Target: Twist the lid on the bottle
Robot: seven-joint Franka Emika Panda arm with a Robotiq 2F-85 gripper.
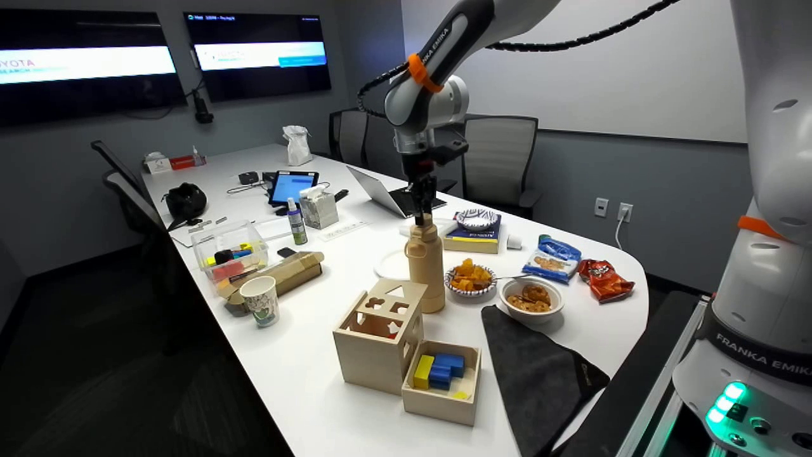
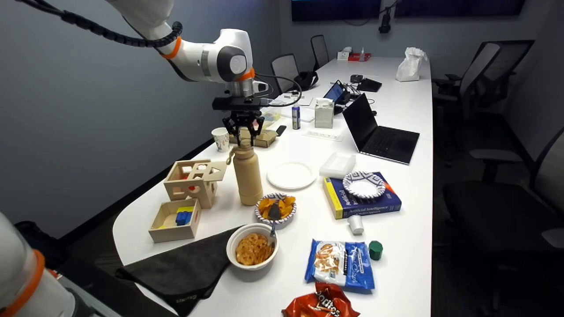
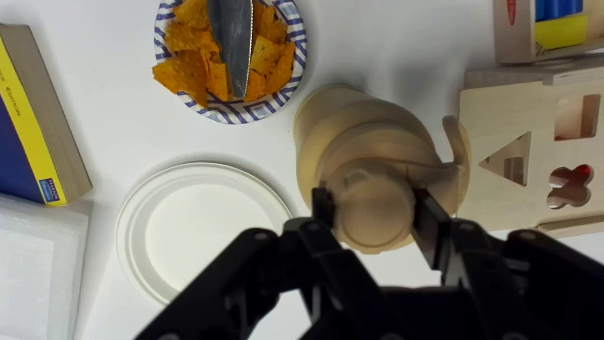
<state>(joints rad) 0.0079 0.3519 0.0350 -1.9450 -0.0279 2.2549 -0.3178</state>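
Observation:
The tan bottle (image 1: 427,276) stands upright on the white table and also shows in an exterior view (image 2: 248,178). In the wrist view the bottle (image 3: 337,106) is seen from above, its carry loop pointing right. The small round tan lid (image 3: 375,215) sits on top at the neck; it also shows in an exterior view (image 2: 245,140). My gripper (image 3: 373,208) points down from above with one black finger on each side of the lid, both touching it. It also shows at the bottle's top in both exterior views (image 1: 423,216) (image 2: 245,143).
A wooden shape box (image 1: 374,343) and a small block tray (image 1: 441,406) stand close beside the bottle. A bowl of chips (image 2: 276,220), a white plate (image 2: 291,175), a pretzel bowl (image 2: 252,266) and a book (image 2: 370,209) are nearby. A black cloth (image 1: 539,381) lies in front.

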